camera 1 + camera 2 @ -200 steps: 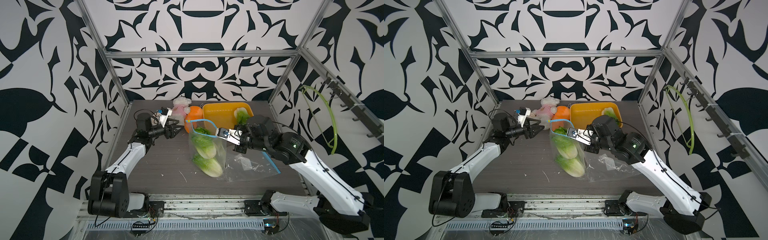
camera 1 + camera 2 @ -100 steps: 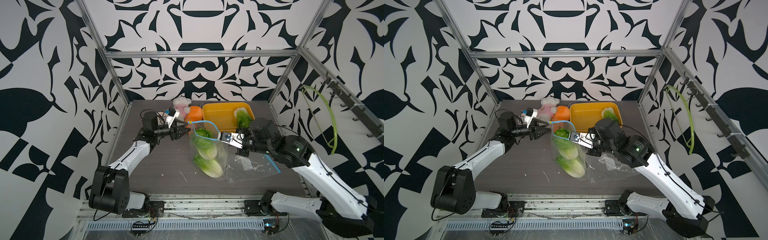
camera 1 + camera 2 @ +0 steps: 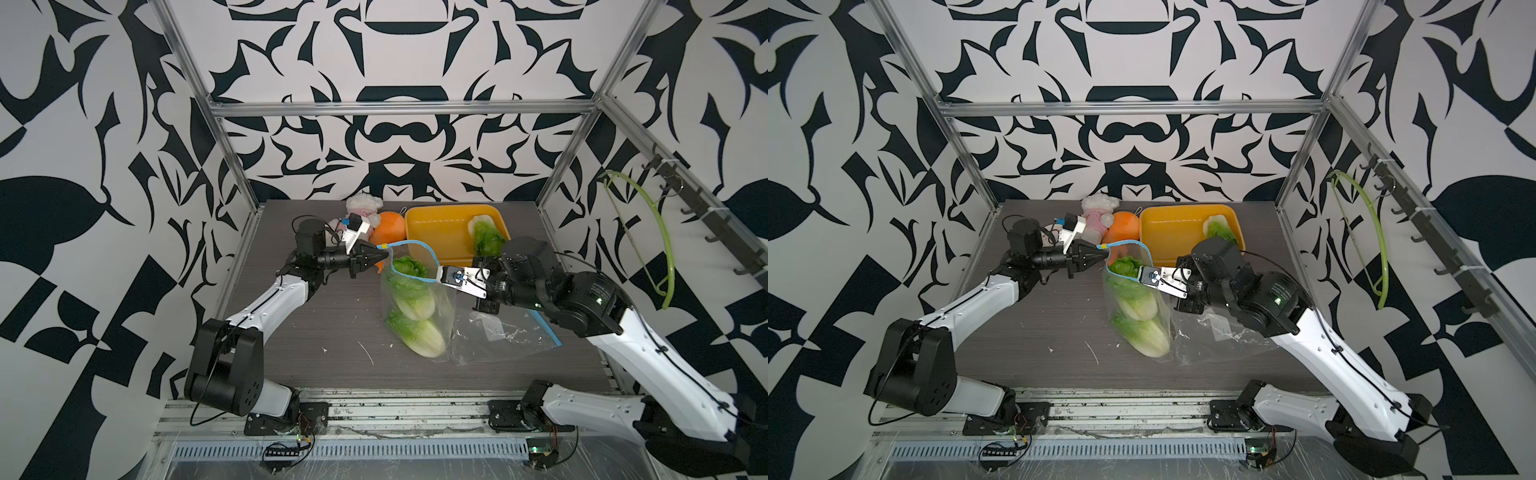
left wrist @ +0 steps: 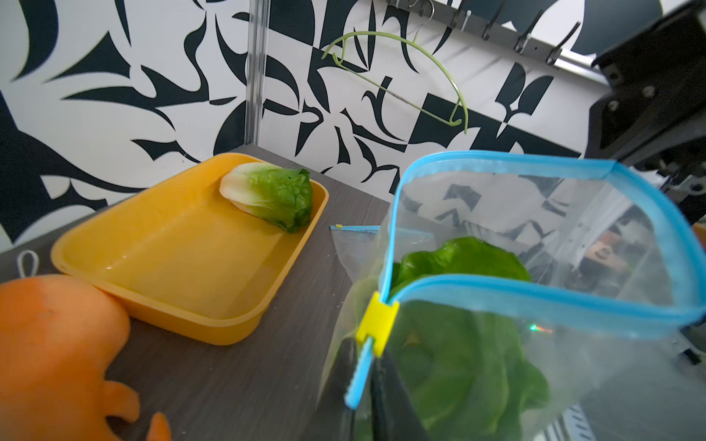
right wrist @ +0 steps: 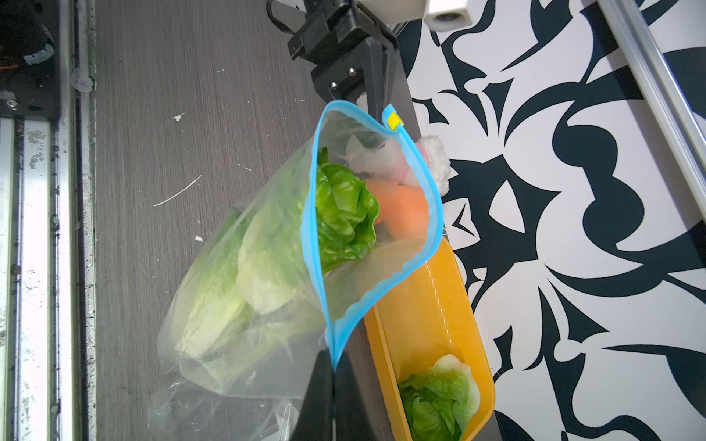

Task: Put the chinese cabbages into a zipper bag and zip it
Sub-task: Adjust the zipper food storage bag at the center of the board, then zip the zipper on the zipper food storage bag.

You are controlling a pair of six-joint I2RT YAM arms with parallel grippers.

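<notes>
The clear zipper bag [image 3: 446, 316] [image 3: 1163, 316] hangs open-mouthed between both arms, its blue zip strip forming a loop. Two chinese cabbages [image 3: 409, 286] [image 3: 419, 336] [image 3: 1144, 334] lie inside it. A third cabbage [image 3: 484, 235] [image 4: 271, 194] [image 5: 439, 397] rests in the yellow tray [image 3: 440, 232]. My left gripper [image 3: 380, 248] [image 4: 363, 349] is shut on the strip's end just behind the yellow slider [image 4: 376, 317] [image 5: 393, 121]. At the opposite end of the strip, my right gripper [image 3: 436, 277] [image 5: 332, 362] is shut on the bag.
An orange plush [image 3: 388, 226] [image 4: 49, 343] and a white-pink plush [image 3: 363, 205] sit at the back beside the tray. A second, flat zip bag [image 3: 507, 332] lies under the right arm. A green hanger [image 3: 648, 224] hangs on the right wall.
My left gripper has moved right to the bag's slider end and shut on the zip strip. The right gripper has kept its hold, and the bag's mouth is now stretched between both.
</notes>
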